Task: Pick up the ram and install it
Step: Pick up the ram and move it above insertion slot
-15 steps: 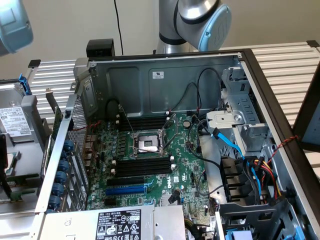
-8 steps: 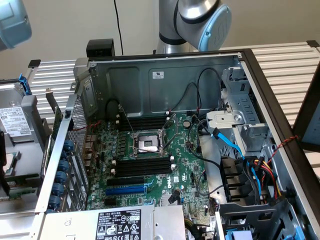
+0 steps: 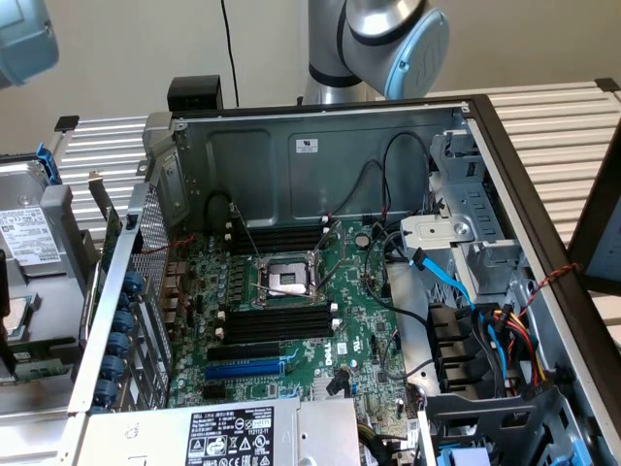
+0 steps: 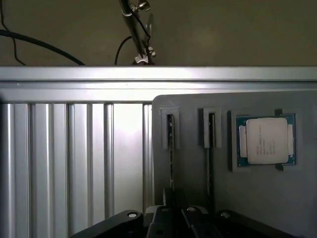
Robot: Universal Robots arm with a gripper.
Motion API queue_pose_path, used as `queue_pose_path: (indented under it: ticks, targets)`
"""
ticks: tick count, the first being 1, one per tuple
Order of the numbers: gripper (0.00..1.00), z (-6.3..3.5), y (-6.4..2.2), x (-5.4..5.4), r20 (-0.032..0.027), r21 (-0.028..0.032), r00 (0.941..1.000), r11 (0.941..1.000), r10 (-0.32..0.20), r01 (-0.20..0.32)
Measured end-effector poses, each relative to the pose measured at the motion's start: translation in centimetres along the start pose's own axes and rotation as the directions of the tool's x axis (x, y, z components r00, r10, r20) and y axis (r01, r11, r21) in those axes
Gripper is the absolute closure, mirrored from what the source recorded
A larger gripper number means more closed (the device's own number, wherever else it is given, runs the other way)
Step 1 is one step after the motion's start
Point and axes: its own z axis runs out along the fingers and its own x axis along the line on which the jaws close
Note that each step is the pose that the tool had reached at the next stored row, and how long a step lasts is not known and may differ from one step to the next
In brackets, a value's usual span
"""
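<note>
Ram, a long thin circuit-board stick [image 4: 171,148], is seen edge-on from the wrist view as a narrow dark strip with a few bright glints. It stands upright in a slim slot of a flat grey holder plate [image 4: 193,168]. A second slim slot [image 4: 211,134] lies just beside it; it holds another ram stick. Near these, in a square recess of the same plate, sits a silver-capped processor chip on a green board [image 4: 267,140]. The plate rests on a ribbed aluminium table [image 4: 74,163].

The black gripper [image 4: 177,214] hangs directly over one end of the ram stick, its jaws drawn almost together. Whether they pinch the stick cannot be told.

In the exterior view, an open grey metal computer case [image 3: 320,146] lies on the table. Inside is a green motherboard [image 3: 359,311] with long black memory slots with white end clips [image 3: 277,325] beside a metal processor socket [image 3: 288,279]. The silver robot arm with a pale-blue joint cap [image 3: 398,39] rises behind the case.
</note>
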Motion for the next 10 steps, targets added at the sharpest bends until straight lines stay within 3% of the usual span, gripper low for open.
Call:
queue_pose_path:
  ticks: [10]
  targets:
    - [0.88, -0.66, -0.01, 0.01, 0.002, -0.0001, 1.0, 1.0, 0.0, 0.0]
